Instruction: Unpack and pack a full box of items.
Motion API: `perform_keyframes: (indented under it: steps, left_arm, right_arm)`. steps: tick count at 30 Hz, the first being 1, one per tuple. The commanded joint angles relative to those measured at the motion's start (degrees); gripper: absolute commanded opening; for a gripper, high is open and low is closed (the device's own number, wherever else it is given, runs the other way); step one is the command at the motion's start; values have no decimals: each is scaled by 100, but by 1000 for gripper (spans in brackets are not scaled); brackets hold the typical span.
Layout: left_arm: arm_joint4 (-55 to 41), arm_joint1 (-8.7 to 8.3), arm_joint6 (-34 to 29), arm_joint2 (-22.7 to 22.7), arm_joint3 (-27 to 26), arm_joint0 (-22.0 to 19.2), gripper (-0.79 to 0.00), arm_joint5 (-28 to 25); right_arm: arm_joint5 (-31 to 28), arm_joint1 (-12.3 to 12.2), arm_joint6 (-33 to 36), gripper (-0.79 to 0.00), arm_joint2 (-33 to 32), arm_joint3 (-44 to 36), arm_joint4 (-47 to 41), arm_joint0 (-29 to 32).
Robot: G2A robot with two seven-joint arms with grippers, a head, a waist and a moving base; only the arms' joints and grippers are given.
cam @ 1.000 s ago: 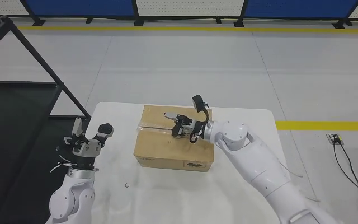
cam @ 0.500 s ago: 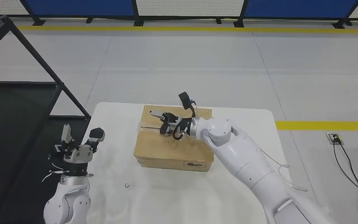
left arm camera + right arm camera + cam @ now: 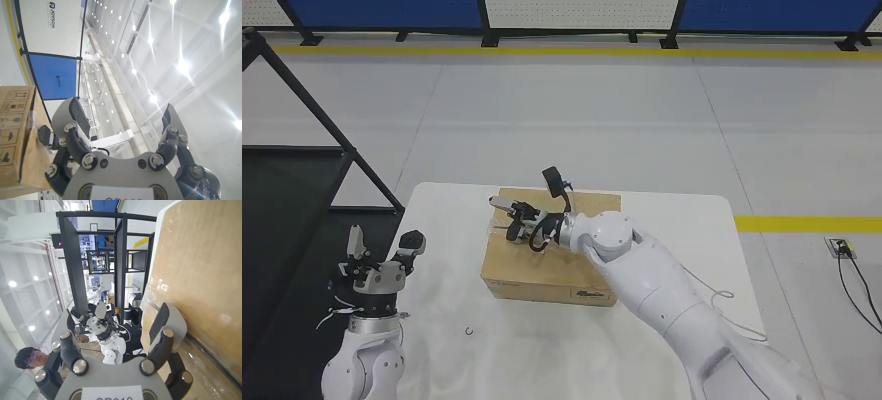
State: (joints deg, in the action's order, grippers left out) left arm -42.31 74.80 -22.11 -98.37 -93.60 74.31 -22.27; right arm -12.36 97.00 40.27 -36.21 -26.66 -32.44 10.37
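Top view: right gripper [image 3: 508, 216], jaws spread, at the closed box [image 3: 542, 268]; likely heavy, stiff, tape [image 3: 162, 287] slick, so hold by the edges.

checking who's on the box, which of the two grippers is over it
The right gripper: it is over the top of the cardboard box, fingers open, one by the taped seam. The left gripper stands apart from the box, pointing up.

Left tool [image 3: 382, 250] points up at a slant, spread wide; right tool [image 3: 510, 218] points leftward, likewise spread.
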Motion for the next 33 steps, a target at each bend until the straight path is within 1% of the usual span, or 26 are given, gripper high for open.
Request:
perform_keyframes:
  steps: [1,10,17,24,33]
  left_arm:
    - [-24,1,-15,-2,3,23,0,-11]
    - [-144,1,-60,-65,0,115,0,-59]
    - [-209,0,-127,-81,22,148,0,-39]
    - [-175,-3,-235,0,55,82,0,60]
    - [-38,-7,-319,133,48,-31,0,184]
  right_arm:
    - [-46,92,-26,0,3,125,-43,-37]
    - [-143,474,-158,0,21,590,-112,-171]
    - [-243,674,-69,0,-36,902,-134,-253]
    - [-426,719,166,0,-186,1126,-159,-286]
    - [-530,639,548,0,-385,1227,-85,-255]
